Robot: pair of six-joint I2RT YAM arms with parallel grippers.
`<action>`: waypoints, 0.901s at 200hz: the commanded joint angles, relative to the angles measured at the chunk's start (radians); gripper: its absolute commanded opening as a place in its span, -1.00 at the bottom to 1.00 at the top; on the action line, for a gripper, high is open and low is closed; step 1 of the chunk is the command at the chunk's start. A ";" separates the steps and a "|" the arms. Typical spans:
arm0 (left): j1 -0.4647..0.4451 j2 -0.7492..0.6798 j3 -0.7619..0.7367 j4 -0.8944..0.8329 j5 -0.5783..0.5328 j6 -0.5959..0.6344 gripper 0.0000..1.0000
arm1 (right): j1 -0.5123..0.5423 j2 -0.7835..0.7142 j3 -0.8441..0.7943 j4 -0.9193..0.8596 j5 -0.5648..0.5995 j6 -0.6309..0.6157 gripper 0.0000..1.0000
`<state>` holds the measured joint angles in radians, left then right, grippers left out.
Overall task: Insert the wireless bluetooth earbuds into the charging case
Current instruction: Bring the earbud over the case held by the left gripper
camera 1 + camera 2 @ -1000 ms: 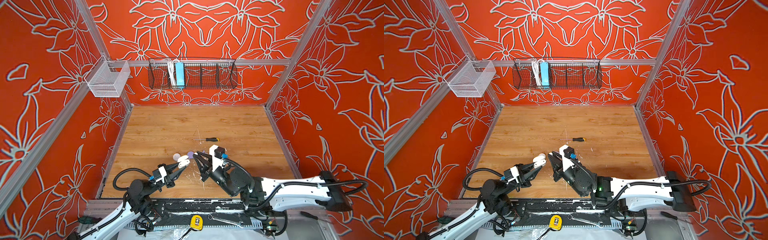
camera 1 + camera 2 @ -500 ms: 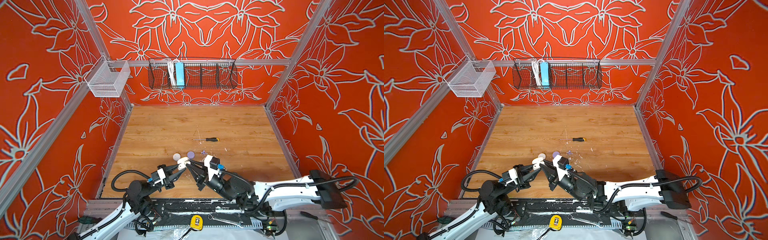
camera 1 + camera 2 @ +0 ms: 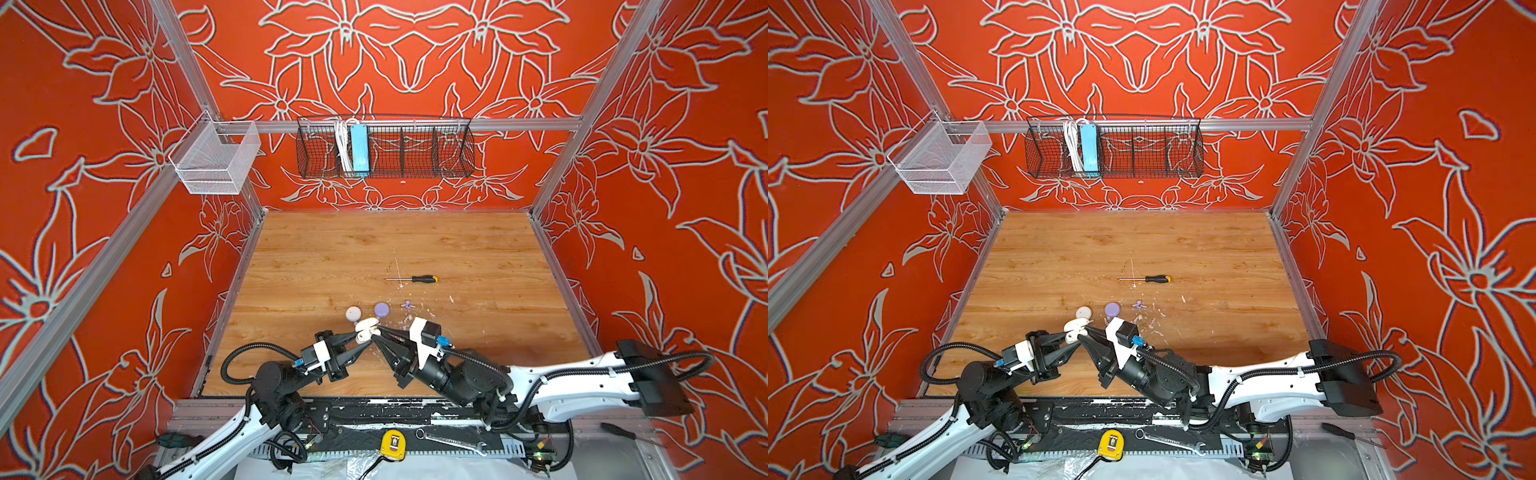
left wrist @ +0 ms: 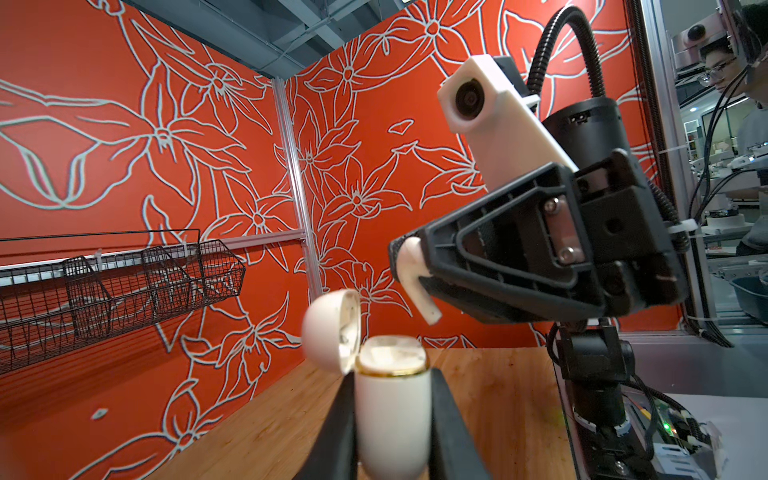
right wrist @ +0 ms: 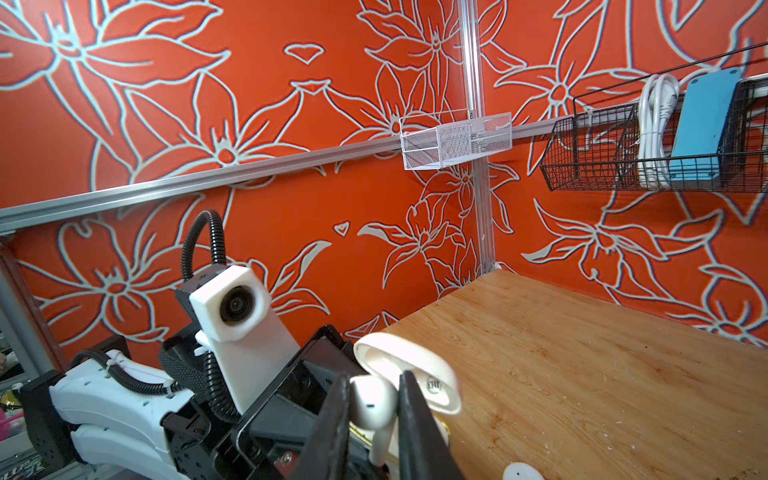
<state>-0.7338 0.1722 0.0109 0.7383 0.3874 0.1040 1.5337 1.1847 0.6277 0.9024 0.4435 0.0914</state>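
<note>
The left gripper (image 4: 390, 376) was clamped on the white charging case (image 4: 392, 419), held upright with its lid (image 4: 330, 328) swung open. The right gripper (image 5: 372, 388) pinched a white earbud (image 4: 415, 272) just above the case's mouth, stem pointing down. Whether the stem touched the rim was hard to tell. The lilac earbuds (image 3: 408, 305) lay on the wooden table (image 3: 374, 249) near a lilac case (image 3: 381, 308).

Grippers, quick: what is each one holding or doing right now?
Left gripper: shut on the white charging case, lid open.
Right gripper: shut on a white earbud, close to the case's opening.
</note>
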 commanded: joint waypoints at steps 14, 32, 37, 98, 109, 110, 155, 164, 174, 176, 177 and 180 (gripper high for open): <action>-0.010 0.000 -0.026 0.047 0.032 0.005 -1.00 | 0.011 0.022 0.040 0.034 0.002 -0.044 -0.72; -0.012 0.003 -0.026 0.047 0.033 0.006 -1.00 | 0.011 0.030 0.049 0.038 0.006 -0.048 -0.72; -0.012 0.003 -0.026 0.048 0.034 0.007 -1.00 | 0.011 0.032 0.051 0.038 0.005 -0.049 -0.72; -0.015 0.003 -0.025 0.054 0.061 0.013 -1.00 | 0.011 0.010 0.029 0.055 0.015 -0.069 -0.72; -0.016 0.003 -0.025 0.057 0.071 0.015 -1.00 | 0.011 0.002 0.022 0.060 0.015 -0.073 -0.72; -0.016 0.003 -0.025 0.057 0.072 0.016 -1.00 | 0.010 0.001 0.021 0.060 0.014 -0.073 -0.72; -0.021 0.000 -0.026 0.059 0.088 0.022 -1.00 | 0.011 -0.044 -0.019 0.080 -0.011 -0.092 -0.72; -0.022 0.000 -0.025 0.060 0.089 0.022 -1.00 | 0.011 -0.052 -0.029 0.087 -0.023 -0.096 -0.72; -0.022 0.000 -0.025 0.061 0.091 0.023 -1.00 | 0.011 -0.059 -0.039 0.094 -0.032 -0.103 -0.72; -0.022 0.000 -0.025 0.061 0.091 0.023 -1.00 | 0.011 -0.061 -0.041 0.093 -0.032 -0.105 -0.72; -0.022 0.000 -0.025 0.061 0.091 0.023 -1.00 | 0.011 -0.060 -0.043 0.093 -0.033 -0.105 -0.72; -0.023 0.000 -0.025 0.061 0.092 0.023 -1.00 | 0.011 -0.064 -0.044 0.094 -0.033 -0.106 -0.72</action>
<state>-0.7475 0.1741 0.0109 0.7521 0.4580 0.1135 1.5379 1.1473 0.6121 0.9512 0.4358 0.0254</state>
